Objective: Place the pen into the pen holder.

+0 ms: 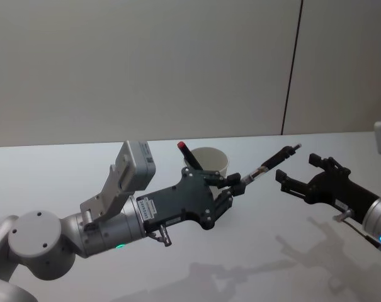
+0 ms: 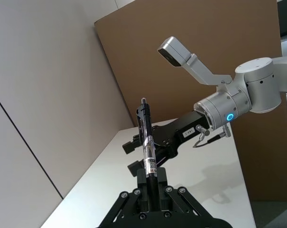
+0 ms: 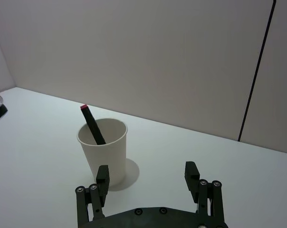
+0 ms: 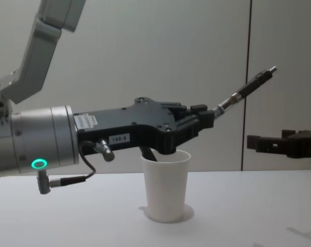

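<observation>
My L gripper (image 1: pixel 237 182) is closed on the pen (image 1: pixel 272 162) at one end. The pen is tilted in the air, above and to the right of the cup (image 1: pixel 216 165). The cup stands upright on the table (image 1: pixel 51 170) w/ a red-tipped marker (image 1: pixel 189 155) leaning inside. The R gripper (image 1: pixel 297 167) is open and hovers apart, near the pen tip.
</observation>
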You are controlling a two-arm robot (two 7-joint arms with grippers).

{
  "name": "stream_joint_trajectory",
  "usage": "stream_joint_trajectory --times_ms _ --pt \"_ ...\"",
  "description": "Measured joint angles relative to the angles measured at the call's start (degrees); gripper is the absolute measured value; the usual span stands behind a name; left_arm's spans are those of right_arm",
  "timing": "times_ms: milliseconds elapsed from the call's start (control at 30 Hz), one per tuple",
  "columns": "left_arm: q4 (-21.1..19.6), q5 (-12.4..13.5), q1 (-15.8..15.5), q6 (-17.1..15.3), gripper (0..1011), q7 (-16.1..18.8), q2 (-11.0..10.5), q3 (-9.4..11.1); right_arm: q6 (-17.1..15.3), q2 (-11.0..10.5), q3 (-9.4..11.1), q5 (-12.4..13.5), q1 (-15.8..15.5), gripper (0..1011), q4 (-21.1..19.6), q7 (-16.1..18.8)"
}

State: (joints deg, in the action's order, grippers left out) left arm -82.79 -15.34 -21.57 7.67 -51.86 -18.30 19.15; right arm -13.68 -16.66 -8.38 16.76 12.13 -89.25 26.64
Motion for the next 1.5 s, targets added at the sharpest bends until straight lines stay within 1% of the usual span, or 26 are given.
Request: stream_joint_trajectory --times_ms 267,400,533,733,1167,1367,1467,1500 --pt "-0.01 0.00 0.00 -0.01 129 -0.05 0.00 0.03 2.12 -1.14 0.69 1.26 -0.85 1002 -0.37 1.72" --pt "-0.01 0.00 0.00 -0.01 129 -0.05 0.00 0.03 3.42 -2.12 1.31 2.59 -1.88 1002 -1.13 3.02" --pt "0.00 0.00 0.01 -0.01 129 -0.06 0.00 0.03 4.32 -2.84 1.72 3.40 -2.68 1002 -1.79 4.09" --pt "-0.01 0.00 0.00 0.00 129 -0.06 0.00 0.03 6.20 -4.79 2.80 5.20 -5.25 1002 -3.98 6.36" --pt "0.00 0.01 0.00 0.00 129 -0.04 0.00 0.02 8.96 -8.03 4.46 8.57 -10.43 1002 -8.43 9.23" --pt "0.00 0.01 0.00 0.00 129 -0.04 0.00 0.02 10.32 -9.25 5.15 11.06 -13.05 1002 -10.43 10.34" --pt "0.00 0.00 0.00 0.00 129 -0.04 0.00 0.02 10.70 -9.50 5.33 12.13 -13.74 1002 -10.91 10.57" --pt "0.00 0.00 0.00 0.00 129 -0.04 0.00 0.02 10.96 -9.65 5.47 13.04 -14.26 1002 -11.18 10.71"
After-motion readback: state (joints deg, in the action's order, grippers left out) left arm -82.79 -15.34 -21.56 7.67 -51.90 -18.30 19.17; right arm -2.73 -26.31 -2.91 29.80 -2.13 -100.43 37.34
